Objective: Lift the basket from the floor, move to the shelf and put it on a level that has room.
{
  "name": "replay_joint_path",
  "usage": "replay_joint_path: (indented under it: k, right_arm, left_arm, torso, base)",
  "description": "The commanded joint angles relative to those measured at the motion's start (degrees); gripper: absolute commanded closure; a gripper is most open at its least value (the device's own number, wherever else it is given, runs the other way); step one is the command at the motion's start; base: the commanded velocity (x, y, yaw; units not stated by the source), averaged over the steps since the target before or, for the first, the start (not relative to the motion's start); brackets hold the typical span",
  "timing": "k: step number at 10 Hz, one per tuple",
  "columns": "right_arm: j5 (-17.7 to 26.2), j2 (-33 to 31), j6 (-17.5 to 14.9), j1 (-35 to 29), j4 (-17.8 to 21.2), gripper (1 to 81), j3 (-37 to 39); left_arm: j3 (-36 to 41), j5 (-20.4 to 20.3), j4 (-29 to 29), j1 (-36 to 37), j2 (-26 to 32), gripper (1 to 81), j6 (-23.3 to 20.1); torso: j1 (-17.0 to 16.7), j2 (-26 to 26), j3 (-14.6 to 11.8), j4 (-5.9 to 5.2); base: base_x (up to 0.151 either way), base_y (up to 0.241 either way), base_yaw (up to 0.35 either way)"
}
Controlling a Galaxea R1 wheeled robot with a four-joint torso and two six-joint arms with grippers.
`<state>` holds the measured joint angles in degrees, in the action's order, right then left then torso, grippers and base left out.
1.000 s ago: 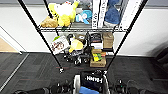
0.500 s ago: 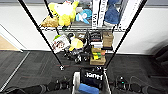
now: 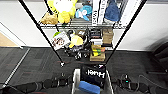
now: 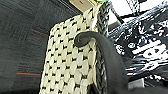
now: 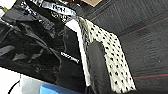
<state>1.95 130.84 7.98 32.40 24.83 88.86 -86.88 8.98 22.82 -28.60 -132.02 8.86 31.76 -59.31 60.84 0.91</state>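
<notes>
The cream woven basket sits low in the head view, between my two arms and above the dark grey carpet floor. A black "Huel" pouch and a blue block lie inside it. My left gripper is shut on the basket's left wall, with a black finger hooked at the dark rim. My right gripper grips the opposite wall, its dark finger pressed against the weave. The black wire shelf stands directly ahead.
Both shelf tiers I see are crowded: plush toys and books on the upper, boxes and toys on the lower. A caster rests on the carpet before the basket. A white wall stands behind the shelf. Tan wood flooring lies far left.
The whole head picture has slid upward and the shelf looks about the same size. The basket stays gripped between both arms.
</notes>
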Motion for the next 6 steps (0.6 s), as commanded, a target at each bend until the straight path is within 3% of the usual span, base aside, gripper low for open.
replay_joint_path:
  k: [1, 6]
  right_arm:
    - [0.51, -5.48, 0.72, -6.07, 2.15, 81.1, -5.54]
    - [0.25, -7.23, 0.80, -6.69, 2.24, 81.1, -9.14]
  left_arm:
    - [4.61, 0.86, 3.28, 8.16, 4.39, 81.1, 0.45]
    - [7.41, 0.86, 3.37, 8.16, 6.23, 81.1, 0.45]
  torso:
    - [-3.56, 5.53, -3.20, 0.00]
    - [-9.63, 14.87, -9.60, 0.00]
  base:
    - [0.000, 0.000, 0.000]
    - [0.000, 0.000, 0.000]
